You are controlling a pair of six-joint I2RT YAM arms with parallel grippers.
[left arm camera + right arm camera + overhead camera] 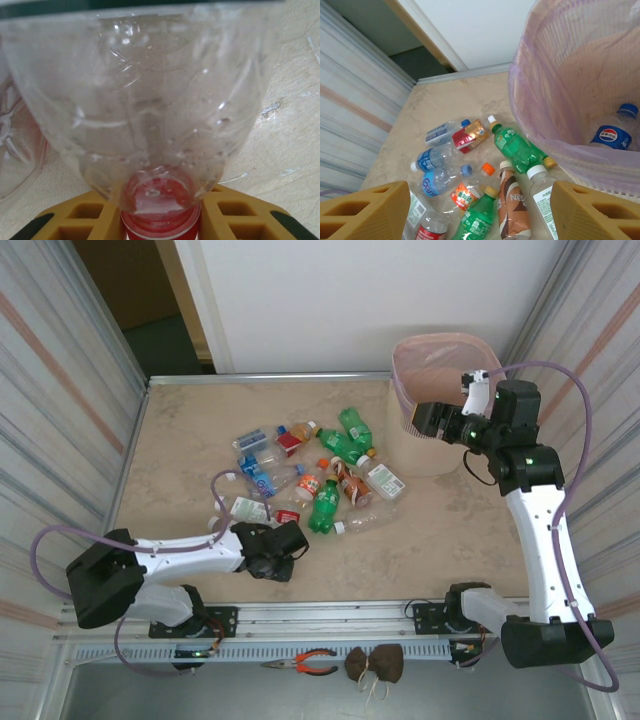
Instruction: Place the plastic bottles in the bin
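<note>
On the pale stone-look table (180,430) the left arm lies low and stretched, the left gripper (270,558) clamped on the red-capped neck of a clear bottle (150,100) beside the heaped plastic bottles (320,475), while the right arm rears up, the right gripper (428,420) spread wide and empty at the rim of the bin (430,455).

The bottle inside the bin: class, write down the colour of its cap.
Blue. The bottle in the bin shows best in the right wrist view.
</note>
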